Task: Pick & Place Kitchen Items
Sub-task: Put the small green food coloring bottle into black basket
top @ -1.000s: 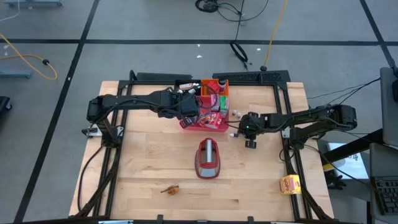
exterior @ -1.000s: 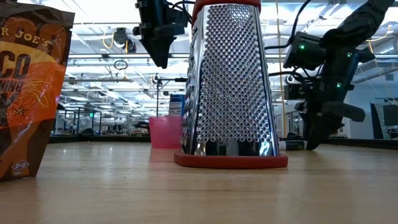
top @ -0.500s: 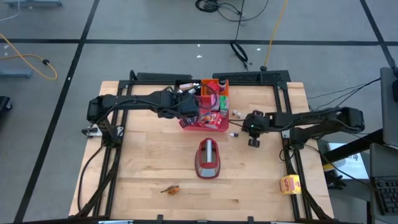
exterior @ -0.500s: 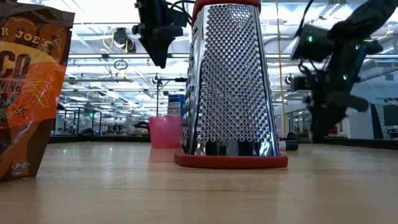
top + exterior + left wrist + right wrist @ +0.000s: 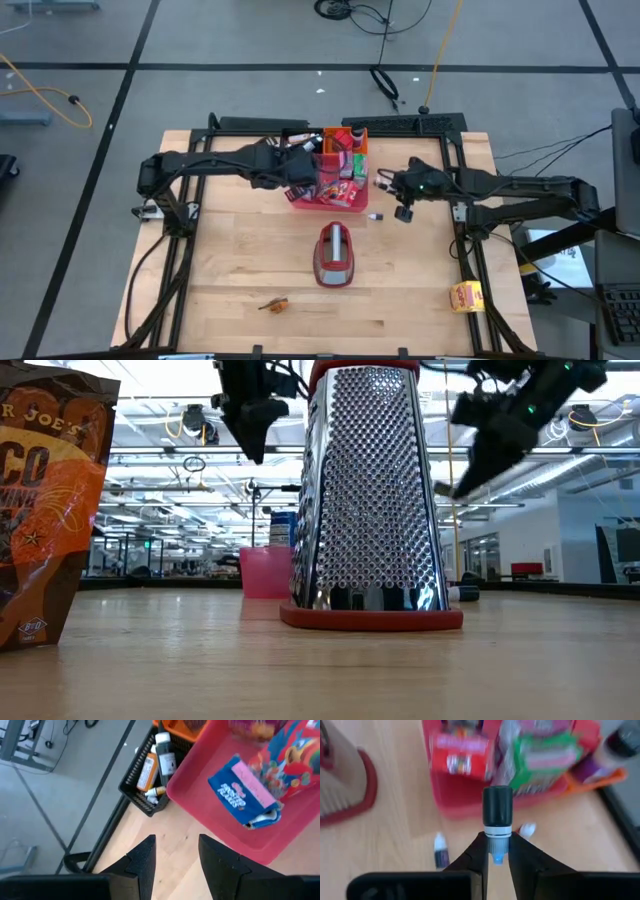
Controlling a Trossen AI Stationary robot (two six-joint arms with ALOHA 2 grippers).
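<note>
My right gripper (image 5: 392, 187) is up in the air just right of the pinkish-red tray (image 5: 322, 205). It is shut on a tiny bottle with a black cap (image 5: 497, 810). It also shows raised and tilted in the low view (image 5: 487, 445). The tray holds several cartons: red (image 5: 462, 752), green (image 5: 545, 755) and blue (image 5: 245, 795). My left gripper (image 5: 175, 860) is open and empty above the tray's left edge (image 5: 298, 172). Two more tiny bottles (image 5: 440, 851) (image 5: 526, 828) lie on the table by the tray. An orange-brown piece (image 5: 272, 303) lies near the front edge. My right gripper pinches the tiny bottle's lower body (image 5: 496, 851) between its two fingers. The black cap end (image 5: 497, 805) sticks out past the fingertips toward the tray. The fingers slant down from the table's right side. The bottle is lifted clear of the table.
A dark-red and grey grater (image 5: 335, 255) stands in the table's middle, in front of the tray. A black basket with bottles (image 5: 150, 775) and an orange container (image 5: 345, 138) stand behind the tray. A yellow carton (image 5: 463, 296) sits at the front right, and a snack bag (image 5: 50, 500) close to the low camera.
My right gripper has risen from table height, carrying the tiny bottle. It has tipped toward the tray and gone a little toward the table's far edge and the tray. The bottle is now clear of the table.
</note>
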